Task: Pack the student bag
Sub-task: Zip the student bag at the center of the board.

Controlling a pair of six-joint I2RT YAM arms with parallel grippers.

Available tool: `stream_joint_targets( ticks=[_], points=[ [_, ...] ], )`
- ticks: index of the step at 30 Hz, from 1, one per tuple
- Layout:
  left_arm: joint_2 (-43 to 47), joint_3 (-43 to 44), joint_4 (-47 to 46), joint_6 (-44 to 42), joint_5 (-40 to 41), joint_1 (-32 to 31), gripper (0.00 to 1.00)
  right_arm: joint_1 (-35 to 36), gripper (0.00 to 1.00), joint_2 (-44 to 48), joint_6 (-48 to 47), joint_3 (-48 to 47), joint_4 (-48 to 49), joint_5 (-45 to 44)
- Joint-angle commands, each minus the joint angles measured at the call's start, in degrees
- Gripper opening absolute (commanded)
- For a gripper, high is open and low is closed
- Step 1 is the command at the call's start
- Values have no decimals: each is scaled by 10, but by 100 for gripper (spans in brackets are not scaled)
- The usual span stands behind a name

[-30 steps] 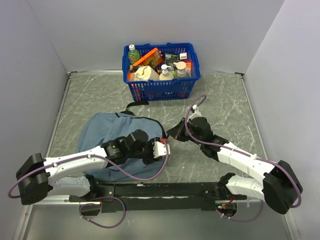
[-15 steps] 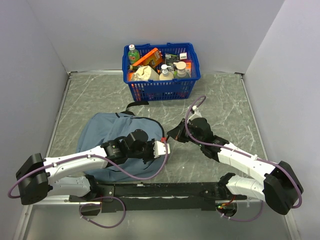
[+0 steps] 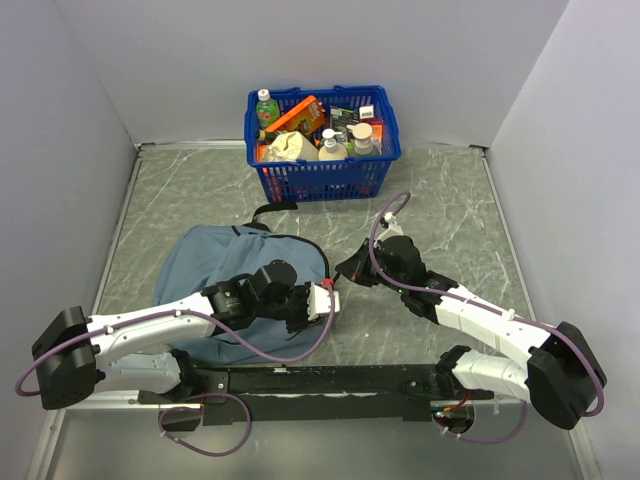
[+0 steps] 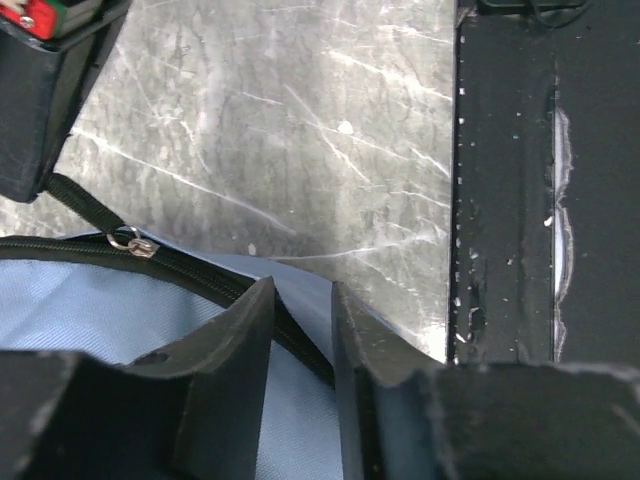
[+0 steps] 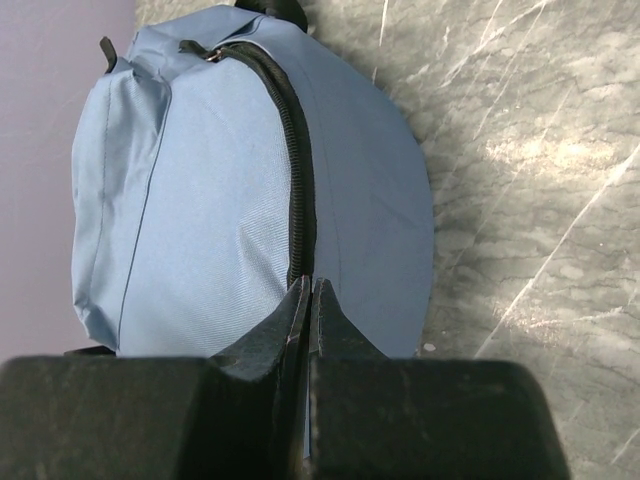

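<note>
The student bag [image 3: 215,265] is a grey-blue backpack lying flat at the left-centre of the table. Its dark zip [image 5: 298,170] runs along the right side. My left gripper [image 3: 330,300] sits on the bag's near right edge. In the left wrist view its jaws [image 4: 302,300] stand a narrow gap apart, with the bag's zip edge [image 4: 90,300] between them. My right gripper [image 3: 345,268] is at the bag's right edge. Its jaws [image 5: 308,285] are pressed together at the end of the zip. A black cord runs from it to the zip's metal ring [image 4: 135,244].
A blue plastic basket [image 3: 390,130] full of bottles and packets stands at the back centre against the wall. The black base rail [image 3: 330,378] lies along the near edge, close to the left gripper. Grey walls close in the left, back and right sides.
The left gripper has shifted very slightly on the bag's edge. The right arm and the bag look unchanged.
</note>
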State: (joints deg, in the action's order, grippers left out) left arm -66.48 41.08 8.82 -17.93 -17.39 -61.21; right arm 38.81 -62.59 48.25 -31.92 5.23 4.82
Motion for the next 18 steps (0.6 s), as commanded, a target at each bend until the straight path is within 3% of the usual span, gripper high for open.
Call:
stream_joint_targets(
  ticks=[1,4,8,18],
  points=[
    [13,-12,8,24,-34,-8,37,1,0,3,-10,-30,13,-22],
    [12,-20,9,29,-31,-9,35,2,0,4,-10,-31,11,-24],
    [8,-44,-13,31,1,-18,25,2,0,4,-13,-41,5,-23],
    [7,-56,-17,5,84,-26,40,1,0,18,-13,-37,2,-19]
  ],
)
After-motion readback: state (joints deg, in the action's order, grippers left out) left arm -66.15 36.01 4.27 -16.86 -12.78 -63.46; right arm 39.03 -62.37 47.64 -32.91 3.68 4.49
